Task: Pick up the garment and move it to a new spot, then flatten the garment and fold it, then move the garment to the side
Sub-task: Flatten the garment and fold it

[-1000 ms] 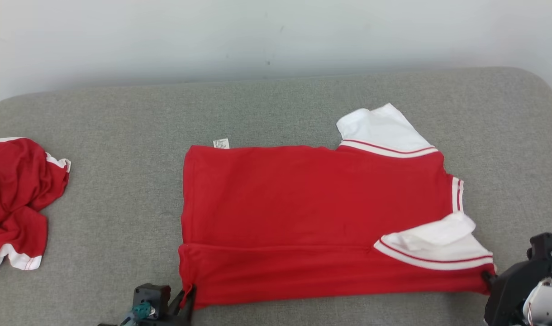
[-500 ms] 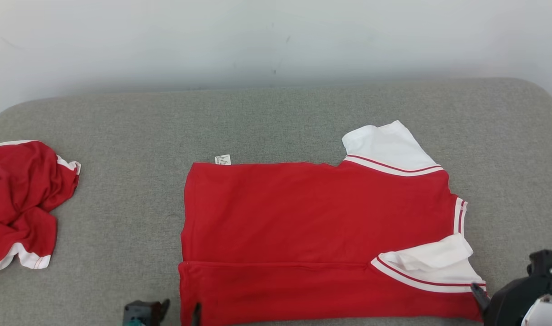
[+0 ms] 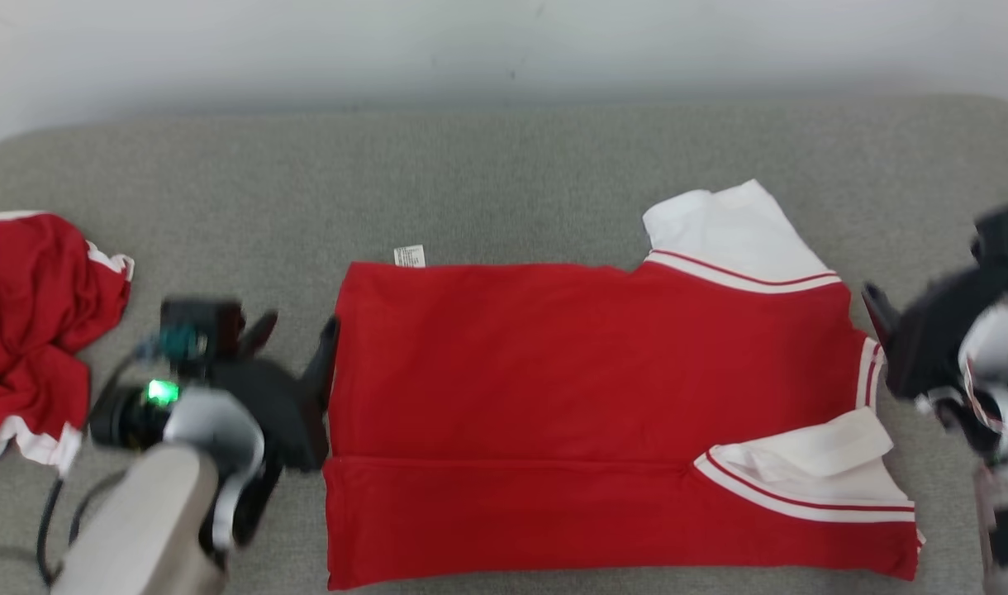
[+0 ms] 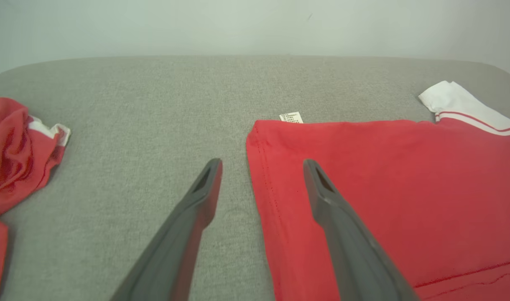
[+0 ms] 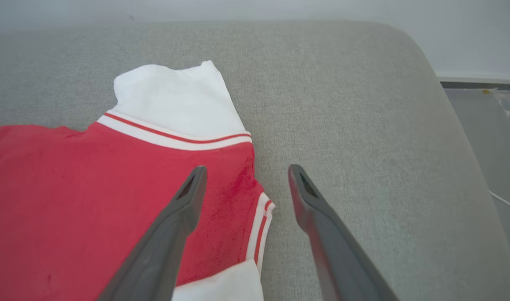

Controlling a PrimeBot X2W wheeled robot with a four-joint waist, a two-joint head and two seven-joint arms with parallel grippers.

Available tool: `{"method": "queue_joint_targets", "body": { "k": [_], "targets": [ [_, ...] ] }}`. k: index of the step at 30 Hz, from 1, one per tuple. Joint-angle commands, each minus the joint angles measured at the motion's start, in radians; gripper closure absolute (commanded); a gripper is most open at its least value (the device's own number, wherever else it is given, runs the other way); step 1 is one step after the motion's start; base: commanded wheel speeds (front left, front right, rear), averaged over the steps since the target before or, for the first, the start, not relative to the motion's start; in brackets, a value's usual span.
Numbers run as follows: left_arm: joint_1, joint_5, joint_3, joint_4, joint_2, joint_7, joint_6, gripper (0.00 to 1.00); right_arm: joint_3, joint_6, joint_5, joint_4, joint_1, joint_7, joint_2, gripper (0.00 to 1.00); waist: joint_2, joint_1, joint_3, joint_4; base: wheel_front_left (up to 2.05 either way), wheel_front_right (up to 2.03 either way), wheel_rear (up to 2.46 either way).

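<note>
The garment (image 3: 570,355) is a red shirt with white sleeves, spread flat on the grey cushion (image 3: 471,182), its near strip folded over along a straight crease. My left gripper (image 3: 297,326) is open at the shirt's left edge. In the left wrist view the left gripper (image 4: 262,163) straddles the hem of the garment (image 4: 384,175), holding nothing. My right gripper (image 3: 880,302) is open at the shirt's right edge. In the right wrist view the right gripper (image 5: 246,170) hangs over the striped collar of the garment (image 5: 71,188), also holding nothing.
A second red garment (image 3: 25,330) lies crumpled at the cushion's far left, also seen as a red heap (image 4: 12,142) in the left wrist view. The cushion's rounded right edge (image 5: 447,125) drops to a floor with a thin cable. A pale wall stands behind.
Both grippers have opened and let go of the shirt's near corners. Each has moved farther back along its side of the shirt. The head camera has also shifted.
</note>
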Motion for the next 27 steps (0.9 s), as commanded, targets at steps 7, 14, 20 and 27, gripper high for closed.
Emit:
{"method": "queue_joint_targets", "body": {
  "k": [7, 14, 20, 27],
  "targets": [
    [-0.284, 0.036, -0.057, 0.154, -0.032, 0.097, -0.080, 0.00, 0.100, -0.003, -0.045, 0.188, -0.314, -0.064, -0.035, 0.00, -0.0001, -0.0001, 0.192, 0.010, 0.00, 0.00, 0.00],
    [-0.406, 0.055, -0.087, 0.275, -0.061, 0.100, -0.119, 0.00, 0.134, -0.003, -0.060, 0.339, -0.478, -0.126, -0.067, 0.00, -0.0001, -0.0001, 0.259, 0.026, 0.00, 0.00, 0.00],
    [-0.454, 0.070, -0.104, 0.342, -0.077, 0.082, -0.132, 0.00, 0.126, -0.002, -0.060, 0.437, -0.548, -0.176, -0.075, 0.00, -0.0001, -0.0001, 0.283, 0.034, 0.00, 0.00, 0.00],
    [-0.485, 0.050, -0.116, 0.419, -0.086, 0.111, -0.168, 0.47, 0.154, -0.003, -0.068, 0.534, -0.606, -0.210, -0.071, 0.00, -0.0001, -0.0001, 0.314, 0.032, 0.00, 0.00, 0.00]
  ]
}}
